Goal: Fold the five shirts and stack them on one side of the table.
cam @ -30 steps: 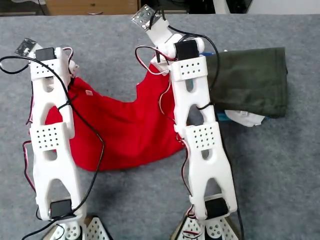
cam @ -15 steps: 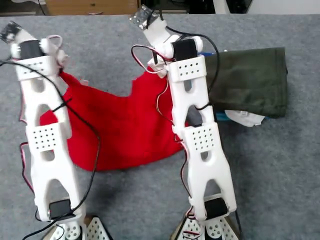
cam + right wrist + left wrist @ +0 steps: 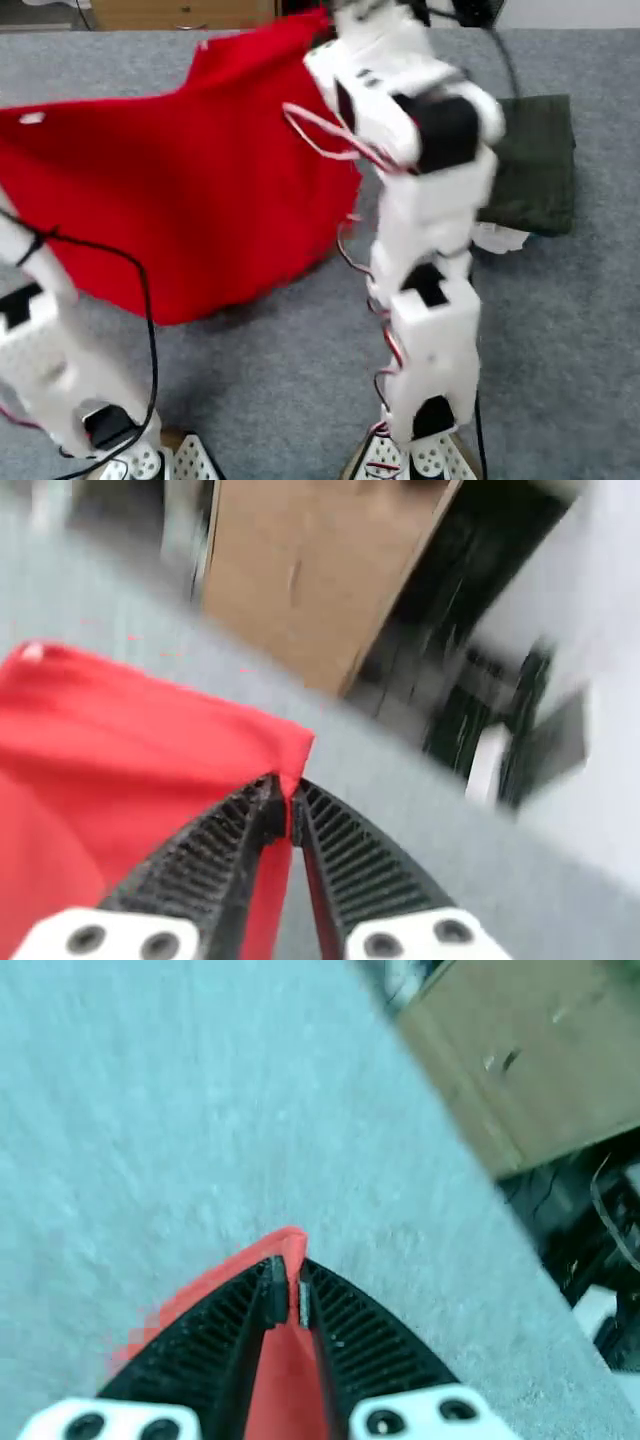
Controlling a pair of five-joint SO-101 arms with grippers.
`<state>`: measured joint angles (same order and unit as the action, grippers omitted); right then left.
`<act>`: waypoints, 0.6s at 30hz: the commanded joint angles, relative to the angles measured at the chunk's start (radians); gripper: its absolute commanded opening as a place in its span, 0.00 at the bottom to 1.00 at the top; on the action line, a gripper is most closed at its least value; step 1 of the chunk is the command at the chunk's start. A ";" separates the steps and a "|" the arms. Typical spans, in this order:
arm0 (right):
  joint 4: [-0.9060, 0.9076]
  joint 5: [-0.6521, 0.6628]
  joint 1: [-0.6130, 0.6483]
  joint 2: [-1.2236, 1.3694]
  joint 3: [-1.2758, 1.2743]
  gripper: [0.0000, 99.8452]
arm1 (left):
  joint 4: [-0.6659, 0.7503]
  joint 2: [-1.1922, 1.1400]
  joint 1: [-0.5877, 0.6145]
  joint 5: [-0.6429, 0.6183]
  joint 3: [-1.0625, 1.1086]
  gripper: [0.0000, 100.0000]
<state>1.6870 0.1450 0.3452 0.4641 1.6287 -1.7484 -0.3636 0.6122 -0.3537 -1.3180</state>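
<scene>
The red shirt [image 3: 170,200] hangs spread out above the grey table, held up by both arms. In the left wrist view my left gripper [image 3: 287,1295] is shut on a corner of the red shirt [image 3: 285,1360], high over the table. In the right wrist view my right gripper [image 3: 281,810] is shut on another corner of the red shirt [image 3: 120,750]. The right arm [image 3: 420,130] stands raised at the table's middle. A dark green folded shirt [image 3: 535,165] lies at the right on top of a stack, with a white garment [image 3: 500,238] under it.
The grey table surface [image 3: 560,340] is bare at the front right. A wooden cabinet [image 3: 300,570] and dark clutter stand beyond the table's far edge. The arm bases [image 3: 410,455] sit at the front edge.
Both arms have swung upward, lifting the red shirt off the table so that it now hangs spread out. The green stack has not moved.
</scene>
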 commanded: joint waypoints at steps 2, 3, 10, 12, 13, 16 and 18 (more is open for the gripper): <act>-0.152 -0.055 0.016 -0.239 0.038 0.00 | -0.015 0.363 0.064 0.106 0.183 0.02; -0.187 -0.069 0.016 -0.275 0.038 0.00 | -0.015 0.429 0.081 0.123 0.233 0.02; -0.288 -0.167 0.031 -0.489 0.036 0.00 | -0.012 0.903 0.186 0.239 0.539 0.02; -0.278 -0.163 0.074 -0.536 0.036 0.00 | -0.011 1.029 0.207 0.269 0.601 0.02; -0.278 -0.161 0.097 -0.561 0.036 0.00 | -0.011 1.089 0.215 0.282 0.626 0.02; -0.275 -0.143 0.143 -0.633 0.035 0.00 | -0.011 1.245 0.230 0.321 0.684 0.02; -0.273 -0.126 0.147 -0.667 0.035 0.00 | -0.011 1.333 0.230 0.348 0.718 0.02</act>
<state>1.4323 0.0008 0.4664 -0.1557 1.6318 -1.7499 0.8516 0.8270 -0.0391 -0.6352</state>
